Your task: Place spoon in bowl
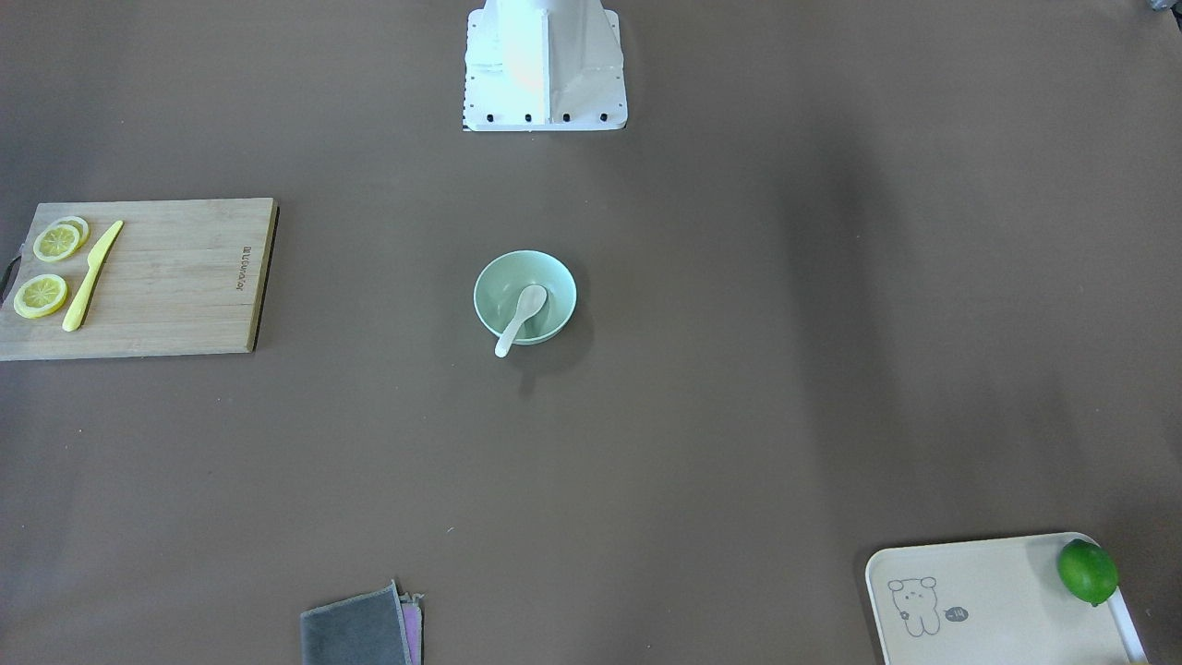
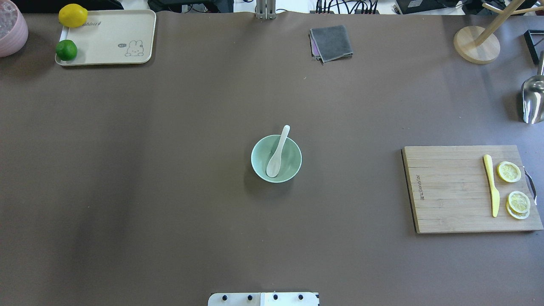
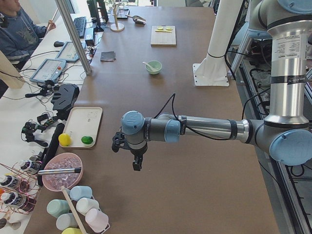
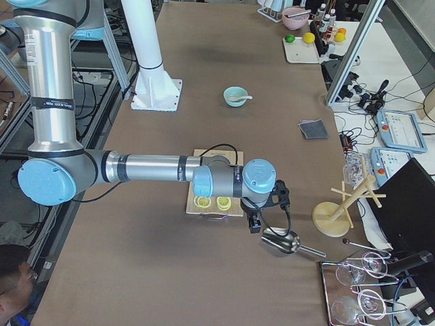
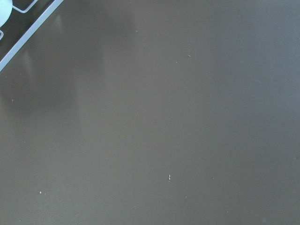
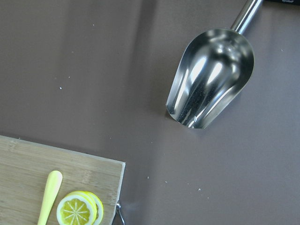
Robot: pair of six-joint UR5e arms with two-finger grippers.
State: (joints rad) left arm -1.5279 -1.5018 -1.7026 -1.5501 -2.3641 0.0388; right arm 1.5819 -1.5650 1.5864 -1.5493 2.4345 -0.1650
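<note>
Left gripper (image 3: pixel 136 163): I'm only catching it on the side camera, so I cannot tell whether its fingers are parted or closed. It is hanging over the table (image 2: pixel 170 191) near the tray end, well apart from the bowl.
Right gripper (image 4: pixel 253 223): same story here, side view only, but it is open. It is hovering just past the cutting board (image 2: pixel 450 187), with the metal scoop (image 6: pixel 211 77) lying below its wrist camera.
Spoon (image 2: pixel 277 153): it is sitting in the bowl right now, scoop down on the inside, handle leaning up and poking out over the rim on the side away from the robot.
Bowl (image 2: pixel 292 159): it is standing upright mid-table and holding the spoon, nothing else that I'm seeing.
Progress: I'm judging the placing as done, with the spoon resting in the bowl and neither arm near it. Nothing is looking left to do beyond parking the arms.
Tray (image 2: pixel 106 38): it is carrying a lime (image 2: pixel 66 50) and a lemon (image 2: pixel 73 15) at one end.
Board: it is holding a yellow knife (image 2: pixel 491 185) and lemon slices (image 2: pixel 509 171) just beside it.
Pink tub (image 2: pixel 10 27): it is holding ice.
</note>
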